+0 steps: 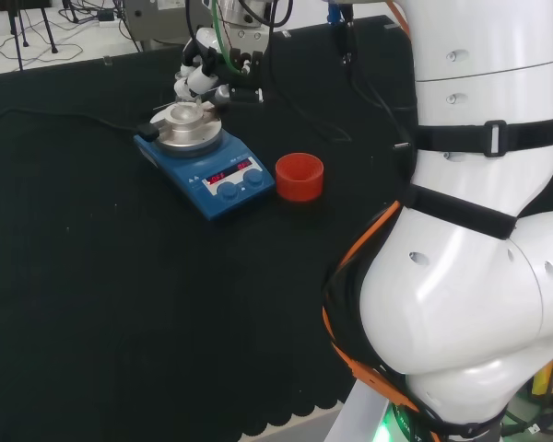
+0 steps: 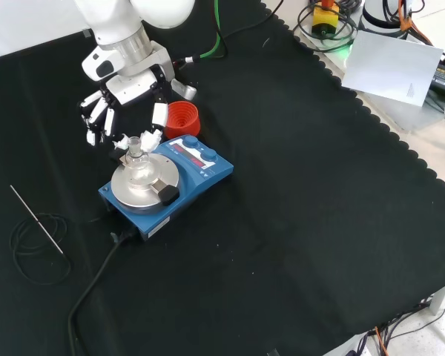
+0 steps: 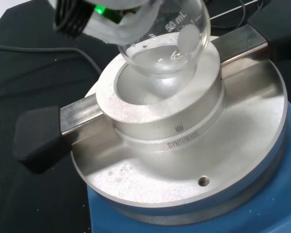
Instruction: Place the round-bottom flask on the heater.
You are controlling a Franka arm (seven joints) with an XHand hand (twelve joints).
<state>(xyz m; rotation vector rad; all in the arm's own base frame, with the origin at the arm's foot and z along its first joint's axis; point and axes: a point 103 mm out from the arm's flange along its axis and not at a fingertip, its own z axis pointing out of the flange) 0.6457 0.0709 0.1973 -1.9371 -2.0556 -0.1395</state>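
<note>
The blue heater carries a round metal block with a bowl-shaped hollow. A clear round-bottom flask stands upright over that hollow, its bulb dipping into the bowl; whether the glass touches the metal I cannot tell. The hand comes down from behind the heater, and its fingertips are curled in on the flask's neck. In the wrist view a white finger lies against the glass. The hand hovers over the heater in the head view.
A red ribbed ring stand sits right behind the heater, also visible as the red ring beside it. A black knob juts from the block's side. The heater's cable runs toward the front, beside a thin rod with coiled wire.
</note>
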